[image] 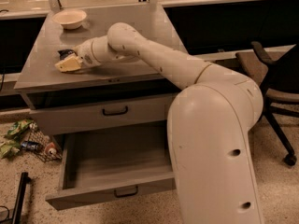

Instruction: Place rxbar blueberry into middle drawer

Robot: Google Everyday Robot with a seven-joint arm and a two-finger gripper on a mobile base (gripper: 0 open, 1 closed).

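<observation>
Slippage looms if gripper (69,63) on cabinet top (140,34), hold untellable, lifts rxbar blueberry (65,53) loosely, missing middle drawer (117,160) at six o'clock.

Cabinet top (133,20) holds bowl (69,18) and rxbar blueberry (65,53), end effector (68,64) at it.
</observation>
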